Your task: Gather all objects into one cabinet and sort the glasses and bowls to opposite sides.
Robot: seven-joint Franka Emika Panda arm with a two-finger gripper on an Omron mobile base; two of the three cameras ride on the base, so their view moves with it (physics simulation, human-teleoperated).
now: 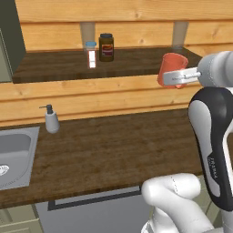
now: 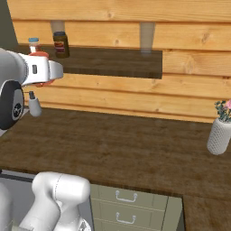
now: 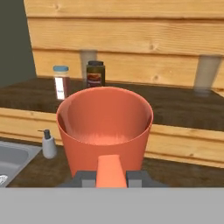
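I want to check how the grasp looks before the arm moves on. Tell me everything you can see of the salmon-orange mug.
The salmon-orange mug is a smooth, matte, plastic-looking cup, tapering to its base, with a flat side handle. It is empty and open-topped, roughly upright in the hand view, though it looks slightly tilted in the left base view. The gripper is shut on its handle and carries it in the air, in front of the wooden shelf and above the dark wood counter. Nothing else touches it.

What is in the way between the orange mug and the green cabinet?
The gripper holds the orange mug above the counter. Leftward toward the cabinet, a dark jar and a small bottle stand on the wooden shelf, possibly in its way.
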